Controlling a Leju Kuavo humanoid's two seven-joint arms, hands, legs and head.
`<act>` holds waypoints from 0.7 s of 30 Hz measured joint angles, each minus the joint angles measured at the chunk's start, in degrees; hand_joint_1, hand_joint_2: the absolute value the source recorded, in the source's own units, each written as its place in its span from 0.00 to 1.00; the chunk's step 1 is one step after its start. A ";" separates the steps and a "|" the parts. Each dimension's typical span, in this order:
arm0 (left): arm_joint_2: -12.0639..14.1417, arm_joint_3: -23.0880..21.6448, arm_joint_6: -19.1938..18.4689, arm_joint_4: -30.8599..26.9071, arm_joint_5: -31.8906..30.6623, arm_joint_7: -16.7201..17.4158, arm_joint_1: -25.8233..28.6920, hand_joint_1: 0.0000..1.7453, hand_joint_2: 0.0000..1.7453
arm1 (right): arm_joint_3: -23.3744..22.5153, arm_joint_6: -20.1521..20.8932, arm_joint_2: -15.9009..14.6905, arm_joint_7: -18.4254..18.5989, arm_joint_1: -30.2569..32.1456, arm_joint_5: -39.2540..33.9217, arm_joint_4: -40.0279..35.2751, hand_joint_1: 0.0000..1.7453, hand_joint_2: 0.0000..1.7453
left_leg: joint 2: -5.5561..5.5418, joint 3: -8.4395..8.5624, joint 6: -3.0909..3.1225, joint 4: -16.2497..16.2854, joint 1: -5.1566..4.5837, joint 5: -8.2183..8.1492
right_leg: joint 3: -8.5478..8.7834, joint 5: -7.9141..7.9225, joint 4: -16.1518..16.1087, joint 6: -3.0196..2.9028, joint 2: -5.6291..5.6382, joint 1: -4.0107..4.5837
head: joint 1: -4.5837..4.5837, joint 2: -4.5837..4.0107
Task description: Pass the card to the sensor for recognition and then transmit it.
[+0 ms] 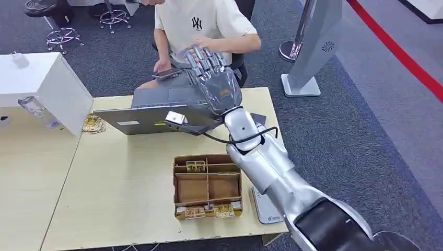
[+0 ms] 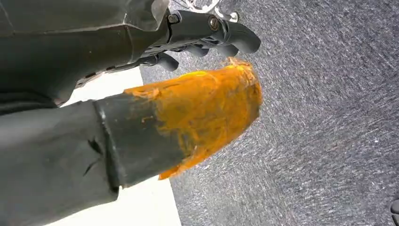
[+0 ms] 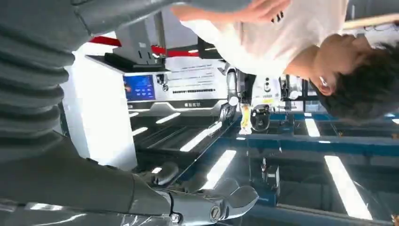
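Observation:
My right hand (image 1: 214, 78) is raised over the far edge of the table, fingers straight and spread, holding nothing. A seated person's hand (image 1: 201, 46) hovers right at its fingertips, and the same hand (image 3: 263, 7) appears in the right wrist view beyond my thumb (image 3: 221, 207). The white sensor pad (image 1: 265, 209) lies on the table's front right corner, partly under my right forearm. A cardboard tray (image 1: 207, 185) holds gold-printed cards (image 1: 209, 210) in its front slot. My left hand (image 2: 207, 33) hangs beside my body over the carpet, fingers loosely apart and empty.
A grey laptop (image 1: 156, 110) stands open between the tray and the person, who holds a phone (image 1: 167, 72). A small dark flat object (image 1: 258, 119) lies behind my forearm. A white box (image 1: 47, 83) and a clear bottle (image 1: 36, 111) sit at the left. A sign stand (image 1: 308, 63) is at right.

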 joint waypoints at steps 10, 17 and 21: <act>-0.33 0.68 1.53 0.00 3.63 0.61 0.35 0.00 0.00 | -6.64 4.73 2.36 -23.26 19.58 -47.90 -24.19 0.00 0.00 | -0.13 -0.07 -0.01 -0.02 0.01 -0.06 | -0.03 -0.09 -0.02 0.00 -0.11 0.00 | -0.02 0.00; -0.66 2.51 2.71 0.00 5.55 1.09 0.51 0.00 0.00 | -3.26 16.73 1.16 -25.53 31.74 -72.60 -41.11 0.00 0.00 | -0.09 -0.09 -0.01 -0.02 0.01 -0.08 | -0.07 -0.09 -0.03 0.01 -0.06 0.00 | -0.02 0.00; -0.81 3.15 3.06 0.00 6.25 1.22 0.55 0.00 0.00 | -2.67 22.82 0.07 -25.38 35.18 -79.98 -45.85 0.00 0.00 | -0.07 -0.08 -0.01 -0.02 0.01 -0.08 | -0.06 -0.08 -0.03 0.01 -0.05 0.00 | 0.00 0.00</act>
